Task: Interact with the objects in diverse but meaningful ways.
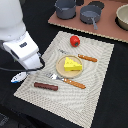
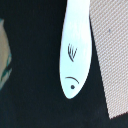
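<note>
The white-and-blue fish piece (image 1: 19, 76) lies on the black table just off the placemat, on the exterior view's left. It shows in the middle of the wrist view (image 2: 75, 50), with its eye and mouth drawn in black. My gripper (image 1: 34, 67) hangs above and just beside the fish; its fingers do not show clearly. The yellow cheese wedge (image 1: 72, 64) sits on the round tan plate (image 1: 61, 69). The red tomato (image 1: 74, 41) and the brown sausage (image 1: 45, 86) lie on the placemat. The grey two-handled pot (image 1: 65, 8) stands at the back.
The woven placemat (image 1: 95, 80) also shows in the wrist view (image 2: 112, 55). An orange-handled fork (image 1: 67, 81) and a second orange-handled piece (image 1: 82, 56) flank the plate. A brown board (image 1: 107, 27) carries a long-handled pan (image 1: 90, 14) and a bowl (image 1: 122, 16).
</note>
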Controlling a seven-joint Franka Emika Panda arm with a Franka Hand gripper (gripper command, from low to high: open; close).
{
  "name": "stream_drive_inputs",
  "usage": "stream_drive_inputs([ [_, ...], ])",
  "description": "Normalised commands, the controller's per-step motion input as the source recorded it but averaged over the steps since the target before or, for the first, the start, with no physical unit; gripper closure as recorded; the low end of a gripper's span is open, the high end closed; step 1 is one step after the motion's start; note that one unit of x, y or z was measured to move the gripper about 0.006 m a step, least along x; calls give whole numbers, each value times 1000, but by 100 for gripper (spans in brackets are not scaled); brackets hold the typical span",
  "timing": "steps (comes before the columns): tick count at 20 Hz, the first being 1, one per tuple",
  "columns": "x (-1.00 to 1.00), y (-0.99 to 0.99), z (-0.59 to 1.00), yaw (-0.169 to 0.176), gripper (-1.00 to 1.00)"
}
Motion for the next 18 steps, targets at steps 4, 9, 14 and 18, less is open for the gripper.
stream_drive_inputs([
  [4,1,-49,-209,17,-100],
  [9,21,0,-186,8,-100],
  [14,0,0,-202,17,-100],
  [18,0,0,-194,23,100],
])
